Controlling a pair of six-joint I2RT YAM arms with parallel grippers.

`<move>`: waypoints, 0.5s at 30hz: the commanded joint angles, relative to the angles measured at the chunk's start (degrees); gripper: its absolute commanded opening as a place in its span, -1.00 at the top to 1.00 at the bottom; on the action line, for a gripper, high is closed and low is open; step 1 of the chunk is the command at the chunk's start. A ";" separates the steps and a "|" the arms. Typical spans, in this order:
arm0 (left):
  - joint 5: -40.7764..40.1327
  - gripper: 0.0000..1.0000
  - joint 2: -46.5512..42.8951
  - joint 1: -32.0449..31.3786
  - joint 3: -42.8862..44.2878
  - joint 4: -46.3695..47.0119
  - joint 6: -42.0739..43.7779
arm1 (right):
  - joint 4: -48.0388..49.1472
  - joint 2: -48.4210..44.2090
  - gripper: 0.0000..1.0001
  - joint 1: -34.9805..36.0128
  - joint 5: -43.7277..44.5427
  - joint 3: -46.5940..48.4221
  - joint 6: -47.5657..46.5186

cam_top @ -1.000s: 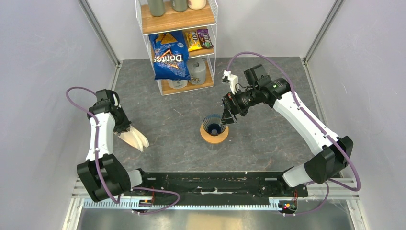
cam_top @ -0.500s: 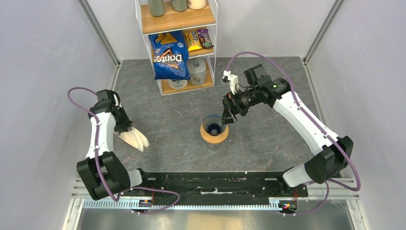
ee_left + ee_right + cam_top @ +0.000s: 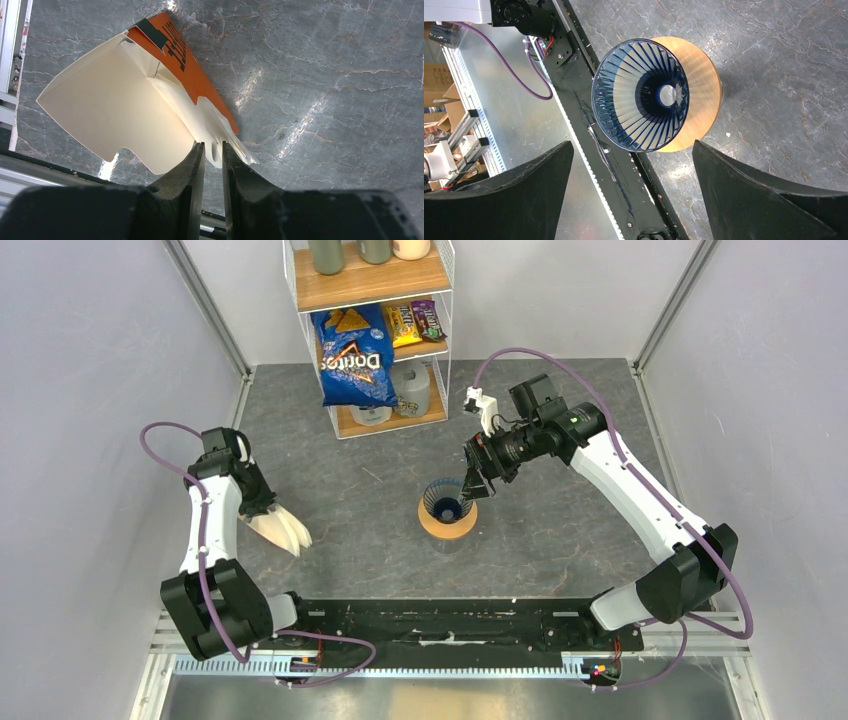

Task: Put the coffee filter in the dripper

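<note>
Right pincer (image 3: 475, 485) wide open near dripper (image 3: 639, 95) on wooden ring (image 3: 704, 85); left pincer (image 3: 212, 146) barely parted at filter stack (image 3: 115, 110), grip unclear.

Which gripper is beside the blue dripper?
The right gripper, jaws wide apart beside the dripper; the left gripper is at the paper filters.
</note>
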 commanded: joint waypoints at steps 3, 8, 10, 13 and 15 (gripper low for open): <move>0.35 0.49 1.14 0.29 0.27 1.30 -1.93 | 0.83 -0.99 -0.94 -0.17 -0.26 1.67 0.14; -0.30 0.54 1.13 0.30 0.39 1.04 -1.96 | 0.75 -0.98 -0.94 -0.19 -0.34 1.58 0.14; -0.29 0.58 0.98 0.30 0.56 0.75 -1.96 | 0.77 -0.95 -0.94 -0.21 -0.34 1.74 0.05; -2.26 0.61 0.75 0.27 0.79 0.37 -2.22 | 0.75 -0.91 -0.94 -0.19 -0.34 1.93 0.05; -2.70 0.62 0.85 0.31 0.97 -0.11 -2.95 | 0.75 -0.75 -0.94 -0.19 -0.43 1.95 -0.01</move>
